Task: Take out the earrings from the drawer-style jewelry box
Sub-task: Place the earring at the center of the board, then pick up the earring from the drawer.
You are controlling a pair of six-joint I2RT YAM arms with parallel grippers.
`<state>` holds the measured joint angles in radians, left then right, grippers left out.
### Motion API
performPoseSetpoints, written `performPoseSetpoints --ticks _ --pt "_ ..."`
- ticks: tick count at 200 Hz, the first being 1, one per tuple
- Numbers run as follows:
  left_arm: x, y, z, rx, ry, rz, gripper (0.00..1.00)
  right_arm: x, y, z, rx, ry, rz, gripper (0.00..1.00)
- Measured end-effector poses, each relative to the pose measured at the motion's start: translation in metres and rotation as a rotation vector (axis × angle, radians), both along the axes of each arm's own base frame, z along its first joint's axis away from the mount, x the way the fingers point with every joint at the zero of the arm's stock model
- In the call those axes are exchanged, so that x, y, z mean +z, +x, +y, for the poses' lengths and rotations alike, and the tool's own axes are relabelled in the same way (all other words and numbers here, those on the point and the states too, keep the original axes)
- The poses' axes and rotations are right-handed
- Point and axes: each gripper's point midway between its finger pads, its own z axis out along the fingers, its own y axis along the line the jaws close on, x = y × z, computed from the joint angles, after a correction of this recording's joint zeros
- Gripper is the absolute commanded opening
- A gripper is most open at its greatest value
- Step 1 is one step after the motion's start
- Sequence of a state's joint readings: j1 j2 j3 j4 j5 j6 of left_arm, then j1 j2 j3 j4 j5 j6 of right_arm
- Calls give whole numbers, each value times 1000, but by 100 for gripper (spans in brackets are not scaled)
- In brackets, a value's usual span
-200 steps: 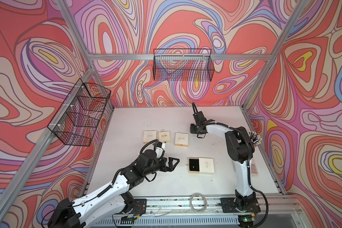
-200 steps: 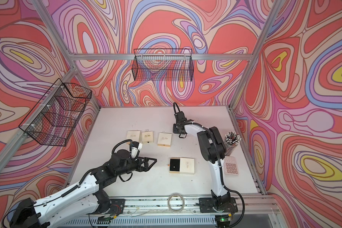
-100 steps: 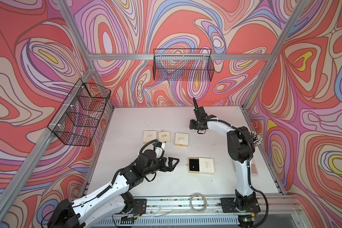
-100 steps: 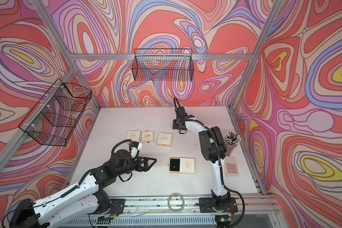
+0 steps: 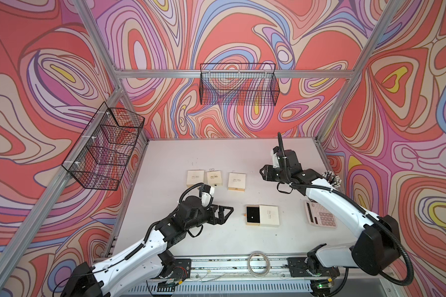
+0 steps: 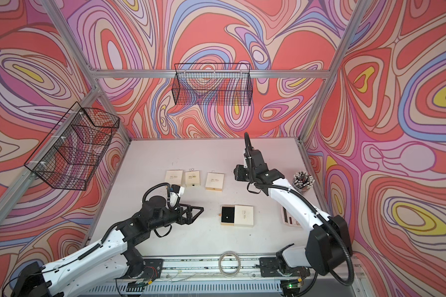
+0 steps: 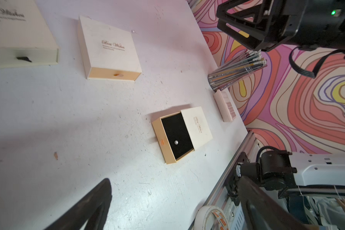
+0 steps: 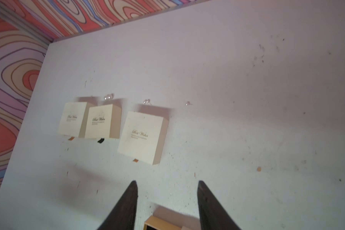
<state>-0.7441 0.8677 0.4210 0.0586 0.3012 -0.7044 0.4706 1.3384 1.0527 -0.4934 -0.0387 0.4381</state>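
The open drawer-style jewelry box (image 5: 269,215) (image 6: 243,215) lies at the table's front middle, its black-lined drawer (image 7: 176,135) pulled out toward my left arm. One pearl-like earring (image 7: 176,142) sits in the drawer. More earrings (image 8: 108,97) (image 8: 146,101) (image 8: 187,103) lie on the table behind three closed cream boxes (image 5: 214,177). My left gripper (image 5: 228,216) (image 7: 175,179) is open, a short way left of the drawer. My right gripper (image 5: 263,173) (image 8: 167,182) is open and empty, raised to the right of the closed boxes and behind the open box.
A pink calculator (image 5: 319,216) and a cup of pencils (image 6: 303,181) stand at the right edge. A tape roll (image 5: 259,259) lies on the front rail. Wire baskets hang on the back wall (image 5: 238,84) and the left wall (image 5: 106,146).
My right arm has swung its elbow down toward the front right, and its gripper has drifted a little right, away from the closed boxes. The left arm has stayed put.
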Motion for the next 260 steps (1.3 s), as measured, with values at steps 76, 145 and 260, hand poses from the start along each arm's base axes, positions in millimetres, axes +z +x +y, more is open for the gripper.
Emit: performPoseSetpoints --ticks 76,145,260 --pt "-31 -19 -27 -154 -76 133 94 -87 -111 49 146 -81 235 31" --pt "-35 -24 -29 -167 -120 165 95 -126 -131 56 117 -121 309 22" --pt "-24 -21 -27 -146 -137 127 95 -148 -135 56 99 -210 319 22"
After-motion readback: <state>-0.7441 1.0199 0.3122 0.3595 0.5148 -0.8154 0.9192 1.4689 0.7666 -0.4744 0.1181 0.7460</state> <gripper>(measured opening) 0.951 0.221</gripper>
